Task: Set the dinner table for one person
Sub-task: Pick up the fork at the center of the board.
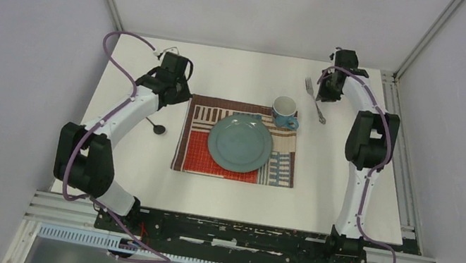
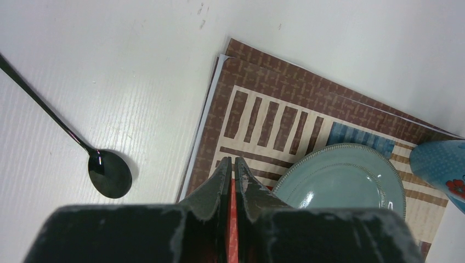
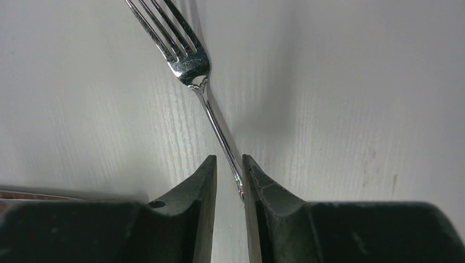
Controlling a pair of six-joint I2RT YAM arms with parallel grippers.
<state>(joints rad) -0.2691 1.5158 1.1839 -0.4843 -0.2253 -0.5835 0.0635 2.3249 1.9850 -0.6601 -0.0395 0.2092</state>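
Right arm (image 1: pixel 365 136) sits at the white counter's (image 1: pixel 247 70) far right corner, jaws a slit apart astride the fork's (image 3: pixel 189 61) handle without pinching, likely to fetch it beside the placemat (image 1: pixel 193 157), while the left arm's (image 1: pixel 120 113) jaws hang shut, empty, near the spoon (image 2: pixel 109 174).

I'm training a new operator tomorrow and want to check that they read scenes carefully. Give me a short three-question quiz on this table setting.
1. True or false: the plate lies on the placemat.
2. Where is the spoon? A: on the plate. B: on the bare table, left of the placemat. C: under the placemat.
3. In the right wrist view, which utensil's handle runs between the fingers of the right gripper?

Key: 1 true; 2 B; 3 the fork.
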